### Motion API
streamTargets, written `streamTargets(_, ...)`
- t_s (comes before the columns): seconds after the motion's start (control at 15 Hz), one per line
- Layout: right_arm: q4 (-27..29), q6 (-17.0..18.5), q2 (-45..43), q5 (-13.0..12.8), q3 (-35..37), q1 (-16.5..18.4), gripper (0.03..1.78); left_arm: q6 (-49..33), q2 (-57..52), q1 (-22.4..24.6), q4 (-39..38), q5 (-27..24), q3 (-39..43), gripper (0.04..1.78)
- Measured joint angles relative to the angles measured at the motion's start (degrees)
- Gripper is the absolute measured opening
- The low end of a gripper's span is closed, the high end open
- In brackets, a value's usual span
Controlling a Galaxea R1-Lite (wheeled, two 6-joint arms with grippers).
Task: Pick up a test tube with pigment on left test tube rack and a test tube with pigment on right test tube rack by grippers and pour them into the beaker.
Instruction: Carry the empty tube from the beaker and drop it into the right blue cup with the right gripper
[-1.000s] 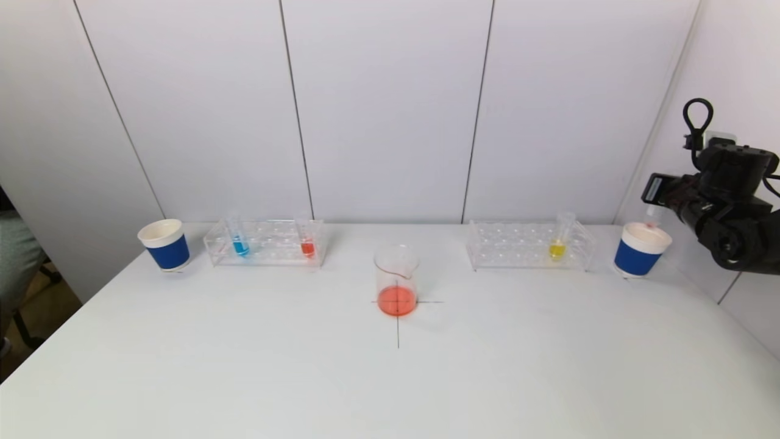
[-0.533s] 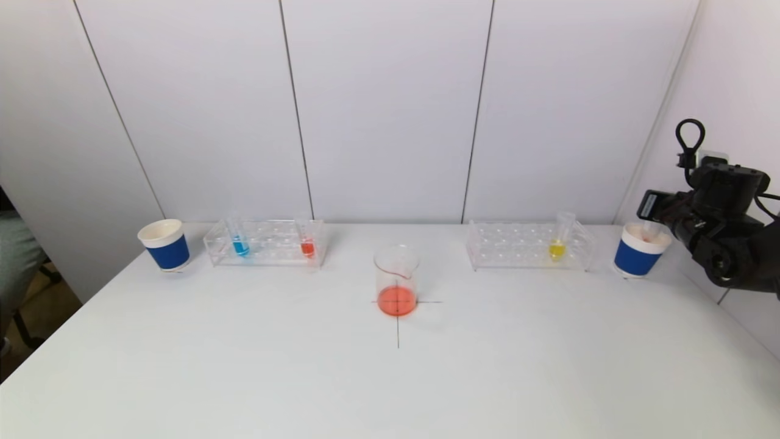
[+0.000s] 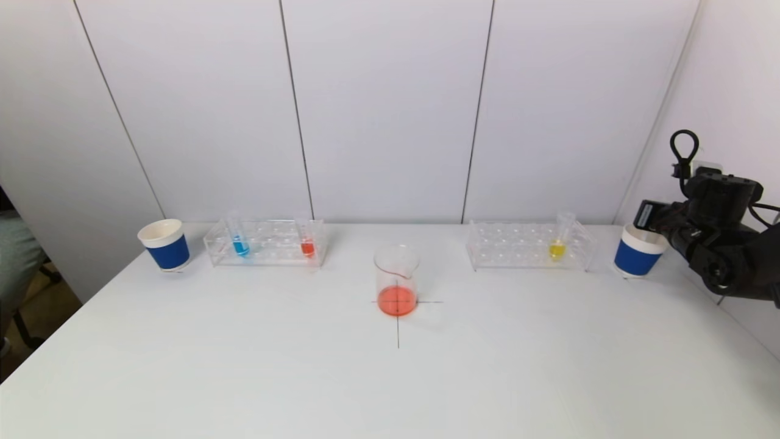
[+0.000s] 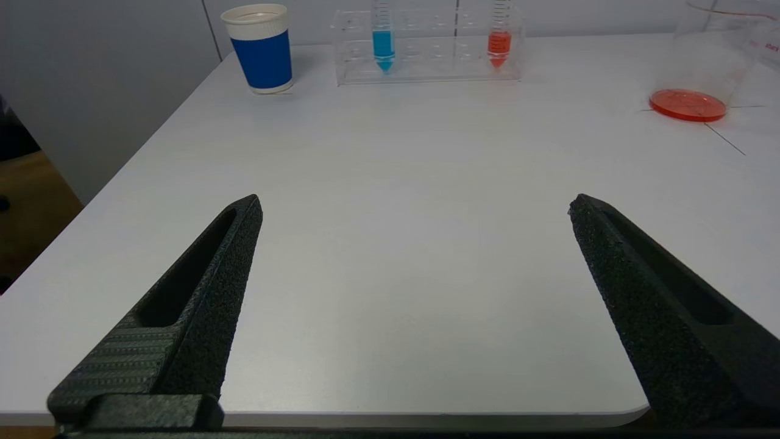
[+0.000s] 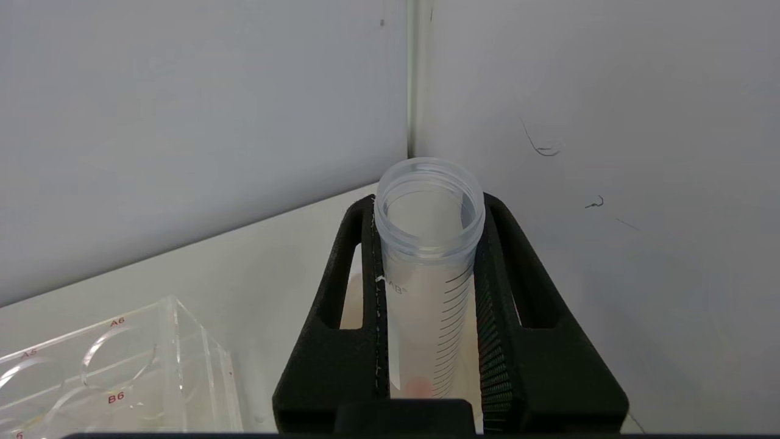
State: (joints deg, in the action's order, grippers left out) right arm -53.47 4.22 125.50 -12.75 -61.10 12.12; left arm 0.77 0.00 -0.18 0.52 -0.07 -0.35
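over the right cup (image 3: 641, 251), right gripper (image 5: 428, 244) clamps a near-empty tube (image 5: 426, 268), tip hidden.

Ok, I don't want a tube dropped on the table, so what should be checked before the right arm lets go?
1. right gripper jaws shut on the test tube: ok.
2. Tube emptied: ok, only a pink trace at its bottom.
3. Tube above the right cup: looks ok; depth inside, cannot tell.
4. beaker upright with red liquid: ok.
5. left gripper open, parked over the table near its front edge: ok.
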Motion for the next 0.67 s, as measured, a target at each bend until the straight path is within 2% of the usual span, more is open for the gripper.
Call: streamTargets(0.67, 0.0, 0.05, 0.35, -0.09, 0.38, 0.0, 0.47, 0.0, 0.0, 0.0, 0.0, -0.02, 0.0, 1.76)
